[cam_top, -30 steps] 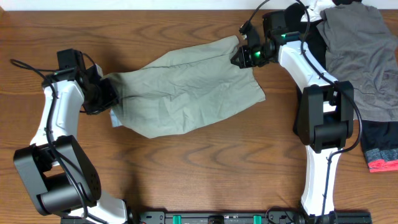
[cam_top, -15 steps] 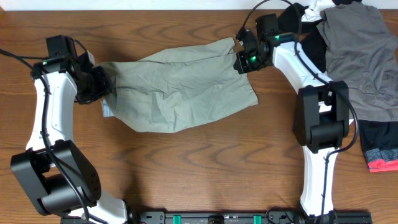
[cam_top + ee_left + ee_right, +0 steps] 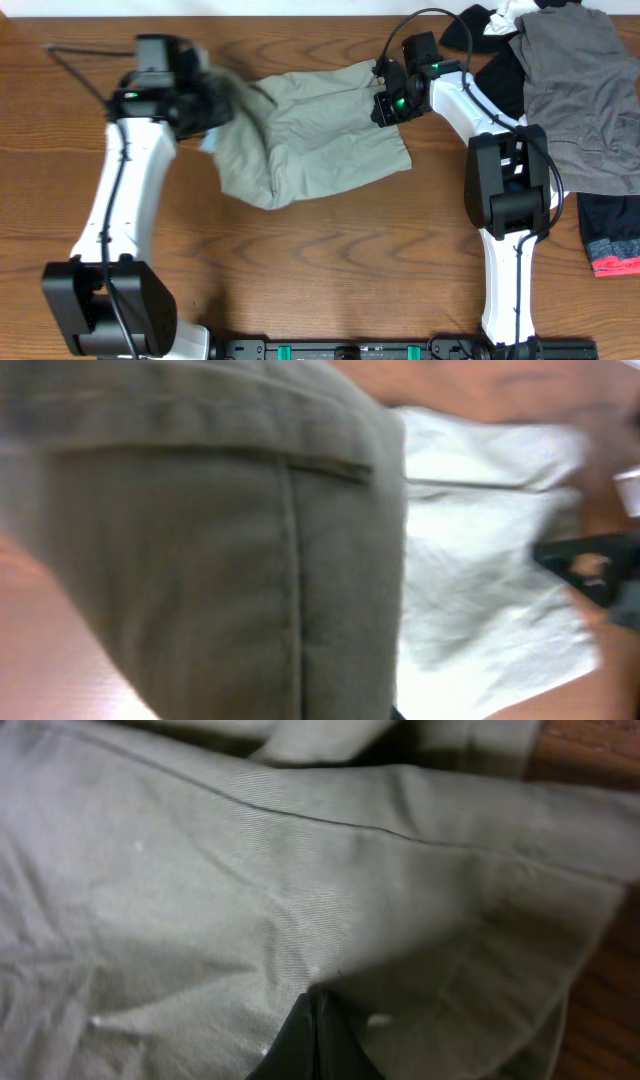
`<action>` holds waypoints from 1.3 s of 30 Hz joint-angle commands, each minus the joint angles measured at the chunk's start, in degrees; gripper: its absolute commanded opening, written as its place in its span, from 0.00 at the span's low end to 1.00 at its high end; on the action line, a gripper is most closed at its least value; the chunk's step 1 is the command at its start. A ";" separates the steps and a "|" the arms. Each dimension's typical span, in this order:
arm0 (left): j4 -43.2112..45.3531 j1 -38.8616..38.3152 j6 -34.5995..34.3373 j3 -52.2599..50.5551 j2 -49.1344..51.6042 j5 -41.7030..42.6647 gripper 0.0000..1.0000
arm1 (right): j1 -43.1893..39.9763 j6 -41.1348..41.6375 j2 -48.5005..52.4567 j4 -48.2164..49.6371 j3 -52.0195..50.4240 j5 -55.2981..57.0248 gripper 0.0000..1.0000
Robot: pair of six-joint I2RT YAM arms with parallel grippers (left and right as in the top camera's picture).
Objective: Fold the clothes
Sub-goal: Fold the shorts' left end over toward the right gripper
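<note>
Left claw point(image 3: 205, 105): swept right since half a second ago; I judge it clamped on the shorts point(image 3: 320, 140), left end.
Right claw point(image 3: 385, 102): pinched on the middle of the right end, barely moved.
Shorts: centre, left end doubling over.
Fold: underway, not laid down.

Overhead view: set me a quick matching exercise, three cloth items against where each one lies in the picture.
Items:
1. khaki garment
2. charcoal-grey garment
3. black cloth with red edge

Places:
A. right edge of the view, lower down
B. centre of the view
C. top right corner of the view

Pairs: 1-B, 2-C, 3-A
</note>
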 commanded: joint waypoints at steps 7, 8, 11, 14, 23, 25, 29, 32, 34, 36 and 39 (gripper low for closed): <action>14.43 -14.84 -7.19 1.55 5.90 -0.13 0.06 | 0.63 -0.44 3.17 -1.25 0.13 1.09 0.01; 15.34 -15.74 -7.43 1.55 7.13 -0.13 0.06 | 0.63 -0.44 3.17 -1.25 0.13 1.11 0.01; 19.45 -19.39 -7.76 1.55 12.26 -0.15 0.06 | 0.63 -0.44 3.17 -1.22 0.13 1.09 0.01; 23.10 -21.84 -7.87 1.55 16.33 -0.11 0.06 | 0.57 -0.44 3.17 -1.25 0.13 1.07 0.01; 30.73 -27.10 -8.15 1.55 20.17 -0.13 0.06 | -1.20 0.76 3.17 -0.76 0.13 -2.75 0.01; 32.63 -27.71 -8.15 1.55 20.17 -0.15 0.07 | -1.90 1.90 3.15 -0.39 0.15 -4.20 0.01; 35.12 -28.39 -8.17 1.55 20.15 -0.13 0.99 | -3.58 3.23 3.06 1.18 0.39 -7.85 0.01; 35.21 -28.22 -8.17 1.55 19.93 -0.13 0.98 | -4.68 3.23 2.69 1.29 1.16 -10.80 0.01; 35.21 -27.80 -8.20 1.55 19.26 -0.11 0.98 | -5.20 3.26 1.86 1.11 1.90 -11.43 0.01; 35.26 -27.21 -8.20 1.55 17.84 -0.11 0.98 | -5.75 3.91 0.35 1.22 2.49 -11.15 0.01; 35.19 -25.97 -8.15 1.55 14.64 -0.11 0.98 | -6.99 5.88 -3.08 1.86 3.65 -9.79 0.01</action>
